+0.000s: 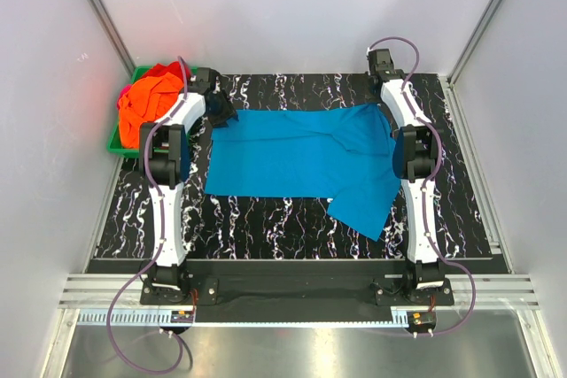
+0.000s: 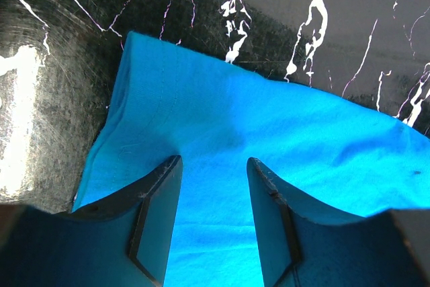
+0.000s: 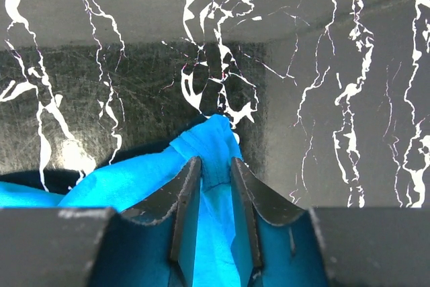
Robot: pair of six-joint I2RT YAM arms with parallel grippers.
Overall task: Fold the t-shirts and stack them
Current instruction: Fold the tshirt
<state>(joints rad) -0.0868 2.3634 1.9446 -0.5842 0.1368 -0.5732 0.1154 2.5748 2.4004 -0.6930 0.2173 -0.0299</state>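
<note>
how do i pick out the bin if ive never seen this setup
Look at the black marbled table, then its far left corner. The green bin sits there, heaped with orange and red shirts; it is the only container, while the blue shirt lies spread on the table's middle.

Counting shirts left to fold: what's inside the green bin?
An orange shirt with red cloth behind it, heaped above the bin rim. The left arm covers the bin's right side; anything beneath the heap is hidden.
</note>
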